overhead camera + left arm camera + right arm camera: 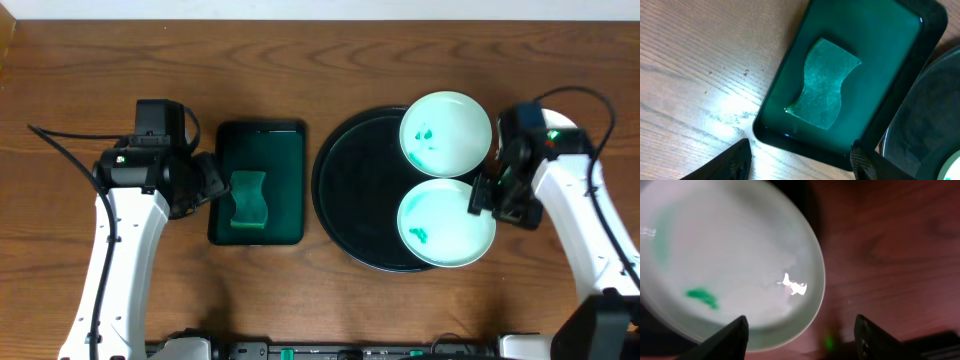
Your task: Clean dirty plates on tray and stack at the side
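Note:
Two white plates lie on the round black tray (345, 190): the far plate (446, 132) and the near plate (446, 222), each with small green smears. My right gripper (483, 195) hovers at the near plate's right rim. In the right wrist view that plate (725, 255) carries a green smear (702, 296), and its rim lies between the spread fingers of my right gripper (800, 340), which is open and grips nothing. My left gripper (212, 180) stands open at the left edge of the green tray, empty (800, 165).
A rectangular dark green tray (285, 150) with a green sponge (247, 200) sits left of the black tray; the left wrist view shows the sponge (825, 85) lying in it. Bare wood table (80, 80) surrounds everything.

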`<state>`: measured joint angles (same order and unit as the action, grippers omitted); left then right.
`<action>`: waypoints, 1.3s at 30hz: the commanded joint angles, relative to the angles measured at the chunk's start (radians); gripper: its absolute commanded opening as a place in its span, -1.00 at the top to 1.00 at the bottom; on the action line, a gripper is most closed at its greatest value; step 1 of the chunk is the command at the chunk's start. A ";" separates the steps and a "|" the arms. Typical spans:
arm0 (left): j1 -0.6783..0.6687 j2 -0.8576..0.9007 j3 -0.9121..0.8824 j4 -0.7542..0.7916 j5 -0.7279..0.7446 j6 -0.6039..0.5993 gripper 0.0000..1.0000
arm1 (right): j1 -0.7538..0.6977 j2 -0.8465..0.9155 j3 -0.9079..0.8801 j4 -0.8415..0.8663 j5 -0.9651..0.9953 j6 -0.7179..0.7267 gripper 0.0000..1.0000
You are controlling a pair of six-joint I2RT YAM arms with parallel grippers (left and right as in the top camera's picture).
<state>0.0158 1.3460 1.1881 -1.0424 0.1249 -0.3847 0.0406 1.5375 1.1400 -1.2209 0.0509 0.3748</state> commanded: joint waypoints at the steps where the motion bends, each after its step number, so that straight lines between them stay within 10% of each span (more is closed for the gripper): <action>1: -0.002 -0.005 -0.006 -0.004 -0.006 0.014 -0.29 | -0.011 0.006 -0.142 0.083 0.036 0.037 -0.30; 8: -0.002 -0.005 -0.006 -0.004 -0.006 0.014 -0.29 | -0.024 0.006 -0.257 0.222 0.011 0.037 0.06; 12: -0.002 -0.005 -0.006 -0.004 -0.006 0.014 -0.29 | -0.019 0.005 -0.283 0.241 -0.064 0.036 0.97; 23: -0.002 -0.005 -0.006 -0.004 -0.006 0.014 -0.30 | 0.051 0.005 -0.283 0.357 -0.494 0.067 0.98; 39: -0.002 -0.005 -0.006 -0.004 -0.006 0.060 -0.21 | 0.279 0.005 -0.286 0.535 -0.208 0.328 0.85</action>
<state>0.0158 1.3460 1.1881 -1.0435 0.1249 -0.3645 0.2882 1.5436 0.8600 -0.6945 -0.2260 0.6479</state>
